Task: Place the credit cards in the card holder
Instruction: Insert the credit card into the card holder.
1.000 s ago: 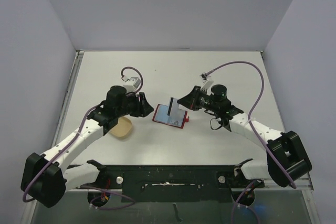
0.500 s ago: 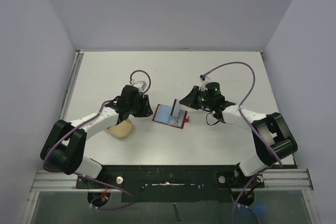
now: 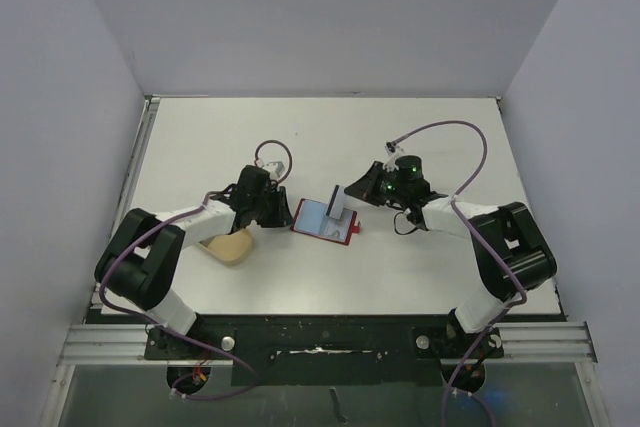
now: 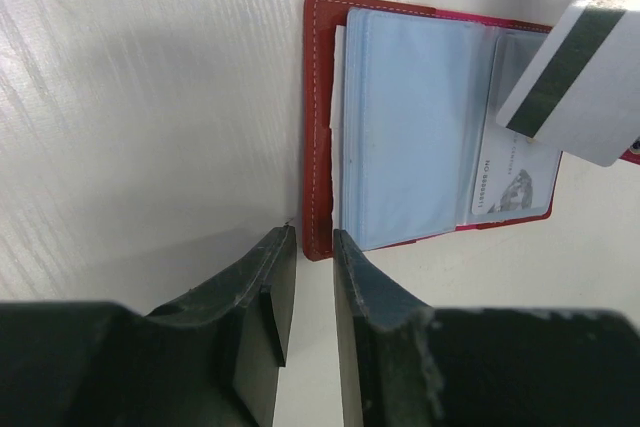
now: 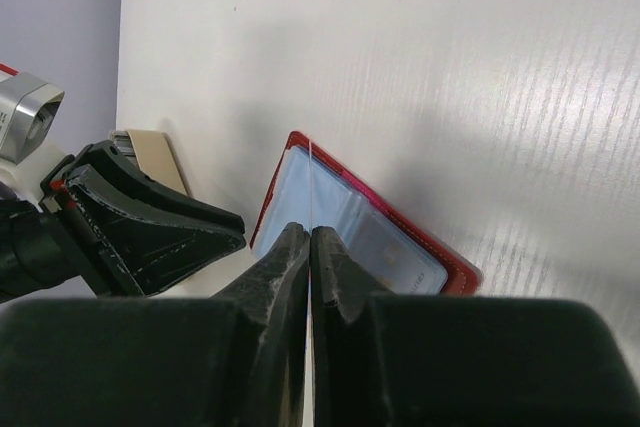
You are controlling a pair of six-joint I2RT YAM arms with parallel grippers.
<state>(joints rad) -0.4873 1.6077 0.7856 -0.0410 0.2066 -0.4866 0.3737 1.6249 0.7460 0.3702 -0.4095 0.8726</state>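
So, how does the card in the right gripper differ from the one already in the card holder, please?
The held card stands on edge over the red card holder, pinched in the right gripper; the stowed card lies flat in a clear sleeve. The held card shows a dark stripe; the stowed card shows small print. Both are pale rectangles.

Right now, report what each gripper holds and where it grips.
Right gripper pinches a credit card by one end, over the open card holder. Left gripper: jaws nearly closed at the holder's corner; grip cannot be told.
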